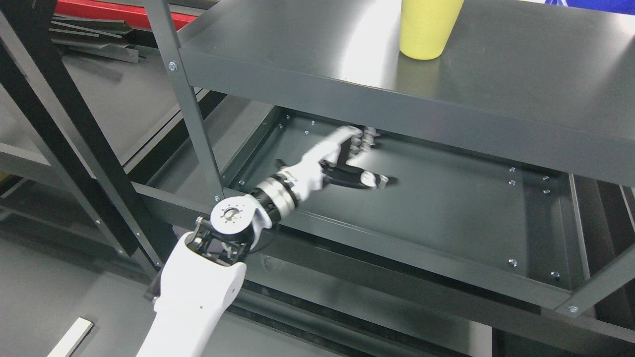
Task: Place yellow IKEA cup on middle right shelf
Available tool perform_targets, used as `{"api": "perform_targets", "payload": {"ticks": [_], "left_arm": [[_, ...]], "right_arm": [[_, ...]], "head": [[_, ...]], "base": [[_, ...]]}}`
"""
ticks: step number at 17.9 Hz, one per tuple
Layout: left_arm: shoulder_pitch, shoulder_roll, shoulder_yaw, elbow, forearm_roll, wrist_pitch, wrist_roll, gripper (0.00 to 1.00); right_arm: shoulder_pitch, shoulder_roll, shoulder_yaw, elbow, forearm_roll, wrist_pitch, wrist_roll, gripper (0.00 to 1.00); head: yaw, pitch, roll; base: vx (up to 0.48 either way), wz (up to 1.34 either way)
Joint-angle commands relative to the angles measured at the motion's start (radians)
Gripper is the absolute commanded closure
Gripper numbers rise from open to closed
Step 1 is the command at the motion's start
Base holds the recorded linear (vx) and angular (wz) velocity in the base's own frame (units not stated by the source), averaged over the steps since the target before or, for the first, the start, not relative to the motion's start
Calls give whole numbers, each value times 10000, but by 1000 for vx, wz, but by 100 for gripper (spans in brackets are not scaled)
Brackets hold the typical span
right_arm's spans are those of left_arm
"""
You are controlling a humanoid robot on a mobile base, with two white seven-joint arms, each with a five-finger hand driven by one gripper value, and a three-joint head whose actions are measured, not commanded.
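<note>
Yellow plastic cup [428, 29], smooth, tapered, stands upright on the upper shelf [521, 84], a dark grey sheet-metal tray with glossy glare across its surface; cup top is cut off by the frame edge. Left arm [198, 292] has a white shell with a round silver joint and comes in from the lower left, reaching over the lower shelf [446, 218], a flat dark metal pan with bolt heads near its corners. Left hand [347, 158] is white and black, fingers [364, 139] loosely spread, partly tucked under the upper shelf lip, thumb out, holding nothing. Grey metal upright post [191, 109] stands left of the hand. Cup is well apart from the hand.
</note>
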Motion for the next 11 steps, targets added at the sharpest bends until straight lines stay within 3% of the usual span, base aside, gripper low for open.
{"api": "perform_targets", "payload": {"ticks": [1,6,11], "left_arm": [[1300,175,3116,1173,-2178,-581,1632,1],[1854,175,2994,698,-2396,-1608,1588,1],[1840,175,1801,681,-1741,-1517,1572,1]], "right_arm": [[138,-175,168,0,-245,5,5,1],[138,-175,168,0,-245,5,5,1],[138,-175,168,0,-245,5,5,1]], "head": [[0,0,0],[0,0,0],[0,0,0]], "base": [[0,0],[0,0],[0,0]]}}
